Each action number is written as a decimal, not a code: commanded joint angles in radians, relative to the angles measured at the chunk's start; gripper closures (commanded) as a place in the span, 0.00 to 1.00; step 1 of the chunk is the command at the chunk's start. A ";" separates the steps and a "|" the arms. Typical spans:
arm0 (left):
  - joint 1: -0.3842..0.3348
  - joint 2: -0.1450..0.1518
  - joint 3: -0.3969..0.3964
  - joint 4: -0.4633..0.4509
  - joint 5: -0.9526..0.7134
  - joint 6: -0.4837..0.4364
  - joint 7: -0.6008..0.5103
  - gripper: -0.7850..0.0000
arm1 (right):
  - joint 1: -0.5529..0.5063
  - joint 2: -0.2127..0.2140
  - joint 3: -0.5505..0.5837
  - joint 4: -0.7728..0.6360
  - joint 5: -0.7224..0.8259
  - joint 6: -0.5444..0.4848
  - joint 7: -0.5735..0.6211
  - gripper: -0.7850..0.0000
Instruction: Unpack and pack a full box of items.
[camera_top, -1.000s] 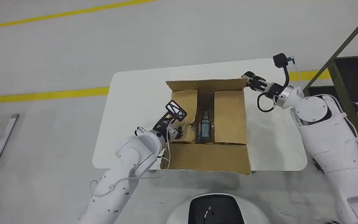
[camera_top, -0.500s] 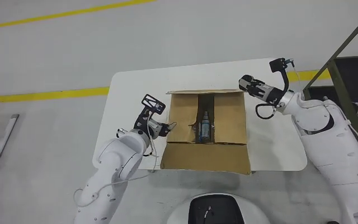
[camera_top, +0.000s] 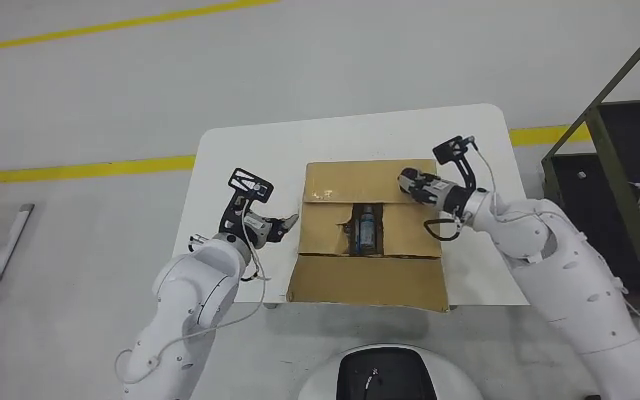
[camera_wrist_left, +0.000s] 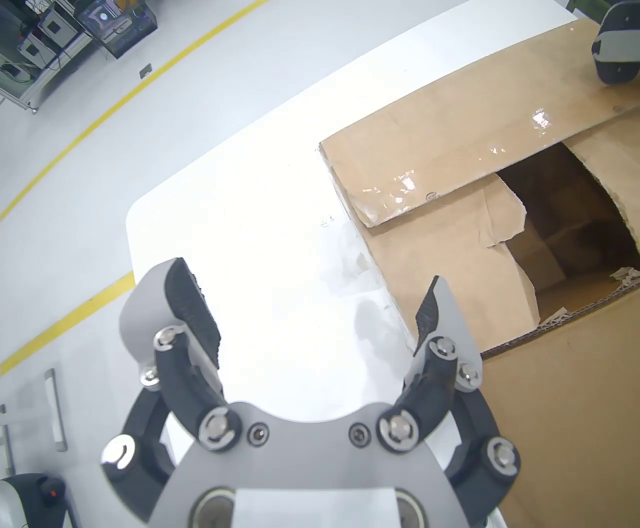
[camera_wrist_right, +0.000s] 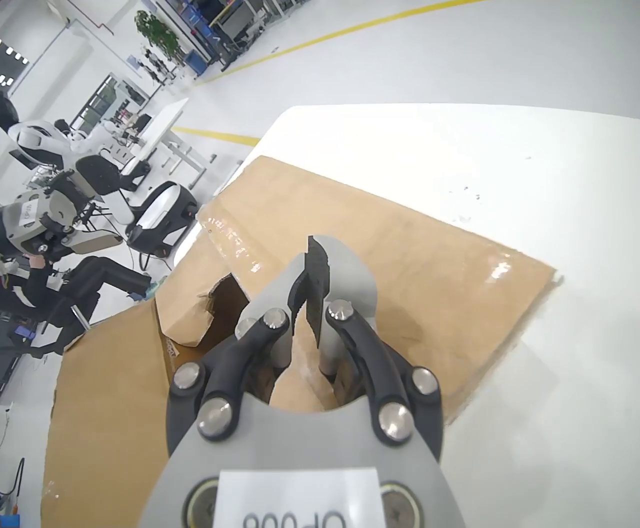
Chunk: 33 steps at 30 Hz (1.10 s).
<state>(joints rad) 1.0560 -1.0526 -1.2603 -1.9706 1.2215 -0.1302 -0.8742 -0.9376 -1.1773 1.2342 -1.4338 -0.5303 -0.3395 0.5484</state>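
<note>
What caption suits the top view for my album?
Open left gripper beside a cardboard box, shut right gripper over its far flap, bottle inside.

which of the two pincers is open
The left pincer: its fingers are spread wide above the table, beside the cardboard box. The right pincer is shut, over the box's folded flap.
</note>
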 joint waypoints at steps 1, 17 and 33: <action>0.000 0.000 0.000 0.000 0.000 0.000 0.000 0.00 | -0.008 -0.002 -0.012 -0.004 -0.008 0.019 -0.015 1.00; 0.213 0.032 -0.191 -0.074 0.069 -0.120 -0.035 0.00 | -0.021 -0.009 -0.021 -0.011 0.028 0.078 -0.050 1.00; 0.350 0.048 -0.152 -0.109 0.112 -0.380 -0.029 0.00 | -0.005 -0.016 -0.041 0.010 0.036 0.081 -0.044 1.00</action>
<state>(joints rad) 1.4134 -1.0048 -1.4277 -2.0714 1.3263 -0.4913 -0.9068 -0.9416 -1.1930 1.1932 -1.4232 -0.4931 -0.2586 0.5036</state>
